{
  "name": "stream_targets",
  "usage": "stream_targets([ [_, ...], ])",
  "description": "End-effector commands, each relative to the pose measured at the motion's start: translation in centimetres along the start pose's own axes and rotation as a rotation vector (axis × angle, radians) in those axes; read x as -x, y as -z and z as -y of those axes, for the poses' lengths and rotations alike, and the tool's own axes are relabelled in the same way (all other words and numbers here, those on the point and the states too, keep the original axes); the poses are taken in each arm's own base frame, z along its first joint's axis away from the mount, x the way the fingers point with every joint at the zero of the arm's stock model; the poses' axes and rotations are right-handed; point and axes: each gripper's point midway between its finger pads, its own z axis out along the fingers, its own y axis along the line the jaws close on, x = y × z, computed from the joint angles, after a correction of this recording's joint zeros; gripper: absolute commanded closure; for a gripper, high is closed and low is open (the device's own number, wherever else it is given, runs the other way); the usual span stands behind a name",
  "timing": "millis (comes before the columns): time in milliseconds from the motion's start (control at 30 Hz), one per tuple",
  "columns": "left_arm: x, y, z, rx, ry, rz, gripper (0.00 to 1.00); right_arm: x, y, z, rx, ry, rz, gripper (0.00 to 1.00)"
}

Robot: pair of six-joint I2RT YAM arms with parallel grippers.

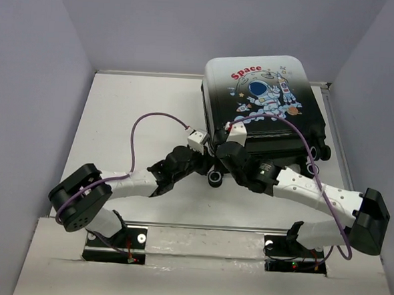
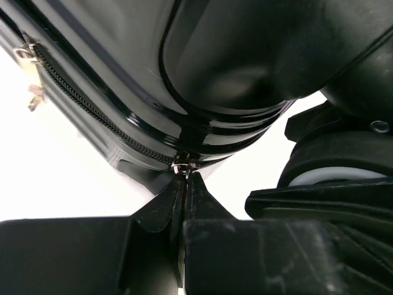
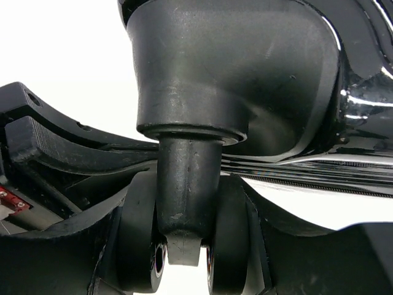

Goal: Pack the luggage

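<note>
The closed suitcase [image 1: 263, 98] lies at the far right of the table [image 1: 139, 110], the left gripper [image 2: 185, 185] pinched tight on its zipper pull [image 2: 182, 166] at the near corner, while the right gripper [image 3: 190, 178] has its fingers [image 3: 55, 144] apart around a wheel [image 3: 138, 239], and I cannot tell if they grip it.

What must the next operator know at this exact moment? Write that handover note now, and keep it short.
The luggage lies flat at the far right of the table, lid down and astronaut print up.
Left pincer: shut on the zipper pull at the near-left corner.
Right pincer: straddles the caster wheel at that corner; whether it grips is unclear.
Done: lid closed. The contents are hidden.
Left: draw the zipper along the seam. How far it is already zipped cannot be told.
</note>
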Motion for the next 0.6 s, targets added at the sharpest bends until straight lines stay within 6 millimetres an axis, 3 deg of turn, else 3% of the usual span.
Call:
stream_targets([
  [0,3.6,1.0,-4.8,0.261,-0.057,0.122,0.94,2.5,2.7,-1.3,0.13,-0.079,0.089,0.93],
  [67,2.7,2.0,-6.6,0.329,-0.055,0.111,0.94,2.4,3.7,-0.8,0.155,-0.092,0.097,0.93],
  [200,3.7,4.0,-11.2,0.499,-0.021,0.137,0.94,0.3,4.6,-0.1,0.193,-0.05,0.042,0.93],
  [333,5.0,4.5,-13.9,0.613,-0.006,0.162,0.94,-1.4,5.3,0.5,0.214,-0.019,-0.012,0.93],
  [567,8.2,3.4,-17.5,0.73,0.085,0.223,0.94,-2.0,6.6,-3.0,0.353,0.028,-0.014,0.93],
])
